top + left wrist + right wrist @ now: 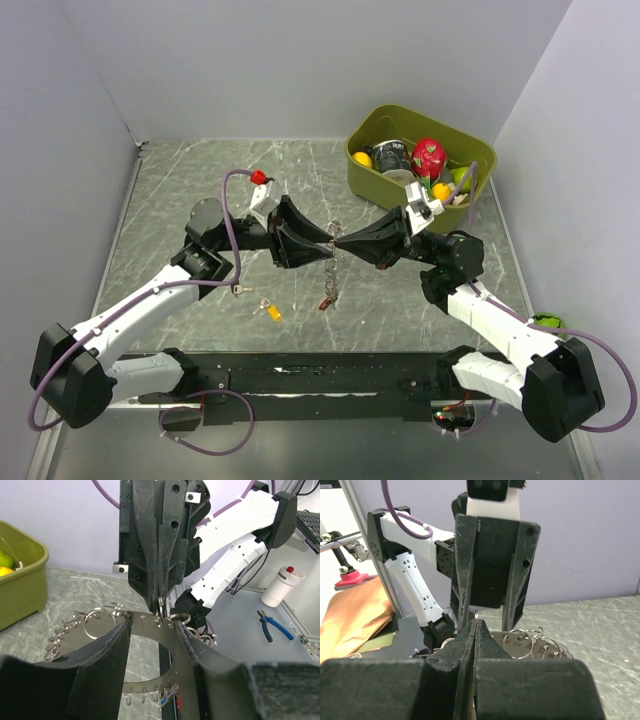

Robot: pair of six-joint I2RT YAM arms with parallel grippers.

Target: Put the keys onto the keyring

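Right tool [476, 626] is pinching the keyring [328, 288] tight over the counter [180, 200]; left tool [152, 625] is part open, straddling it; yellow-capped key [272, 312] is lying nearby.

You're working on a table [170, 190] topped in grey, marble-patterned sheet with pale veins. It is boxed in by plain, matte, lavender-grey surfaces: a back wall [300, 60], a left panel [50, 150] and a right panel [580, 140], all evenly lit with only soft shadows. Past the table's edge, your left wrist view shows a grey side surface [240, 630] carrying a white bottle [281, 586] with a red cap and blue-handled pliers [272, 625], while your right wrist view shows a metal frame post [357, 502] and a brown sheet [350, 615] beyond it.
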